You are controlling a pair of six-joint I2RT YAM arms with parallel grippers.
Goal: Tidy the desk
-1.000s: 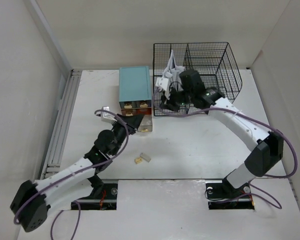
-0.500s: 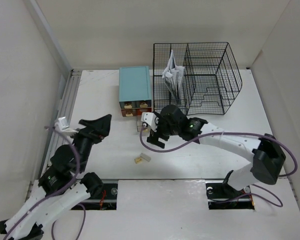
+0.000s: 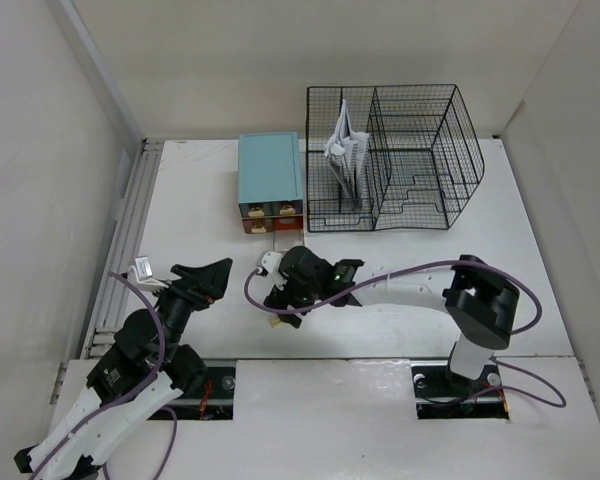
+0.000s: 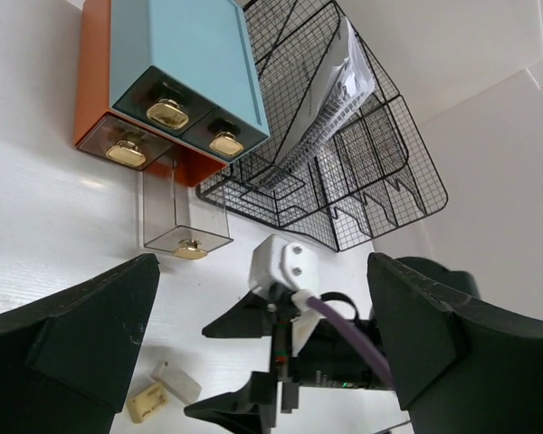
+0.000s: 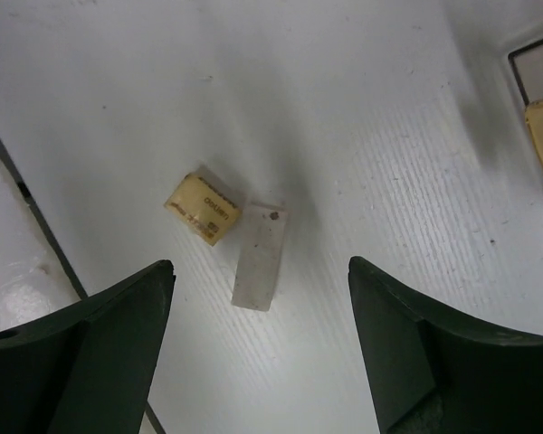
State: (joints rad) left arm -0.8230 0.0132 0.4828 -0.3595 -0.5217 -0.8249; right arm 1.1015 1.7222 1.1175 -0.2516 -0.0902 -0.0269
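The desk [image 3: 410,260] is a white tabletop with a metal rail [image 3: 120,250] along its left edge. Two small blocks lie side by side near its front: a tan one [image 5: 204,208] and a white one [image 5: 258,256]. My right gripper [image 5: 261,267] hovers open directly above them, with nothing between its fingers. In the top view, that gripper [image 3: 277,295] covers most of the pair. My left gripper [image 3: 208,280] is open and empty, pulled back to the near left, facing the right gripper [image 4: 281,362].
A teal drawer box [image 3: 270,178] on an orange base stands at the back. One clear drawer [image 4: 185,221] with a gold knob is pulled out. To its right, a black wire rack [image 3: 410,160] holds papers [image 3: 345,150].
My right gripper left the rack, swept to the near middle over the two blocks and opened. My left arm drew back from the drawer box to the near left and opened.
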